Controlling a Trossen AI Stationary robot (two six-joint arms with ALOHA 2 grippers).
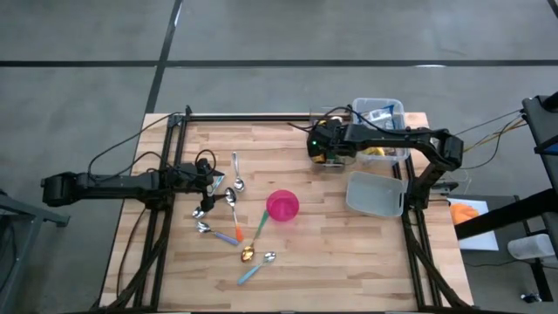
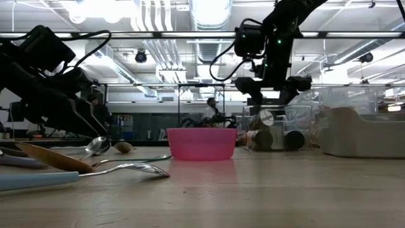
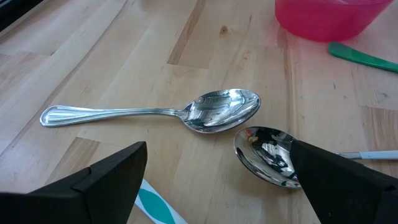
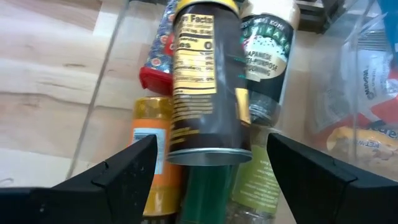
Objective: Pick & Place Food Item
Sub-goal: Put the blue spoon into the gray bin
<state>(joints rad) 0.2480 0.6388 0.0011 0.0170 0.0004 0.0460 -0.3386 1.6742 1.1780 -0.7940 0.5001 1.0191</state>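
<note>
I see my right gripper (image 4: 208, 168) over a clear bin (image 4: 112, 68) full of food jars at the far side of the wooden surface (image 1: 349, 262). Its two fingers (image 4: 118, 171) are spread wide, one on each side of a dark can (image 4: 205, 87) with a yellow food label. The can lies on top of the pile between the fingers, and I cannot tell if they touch it. I count five more jars around it: a yellow one (image 4: 149, 134), a red-capped one (image 4: 158, 65), a green one (image 4: 202, 199), one with a pale green label (image 4: 252, 186), and a spice shaker with a white cap (image 4: 267, 50). Beside this bin is a second clear bin (image 1: 384, 112) with packets in it. An empty see-through bin stands on the surface near the right arm.

My left gripper (image 3: 217, 180) waits low at the left side, fingers (image 3: 106, 180) wide apart and holding nothing. Just ahead of it lie two shiny metal spoons (image 3: 186, 115), bowls close together.

From above I count one pink bowl (image 1: 282, 206) in the middle of the surface. Around it lie about seven spoons, some all metal and some with colored handles: one orange (image 1: 238, 234), one green (image 1: 261, 228), one light blue (image 1: 251, 273). A few overlap, so my count may be off.
</note>
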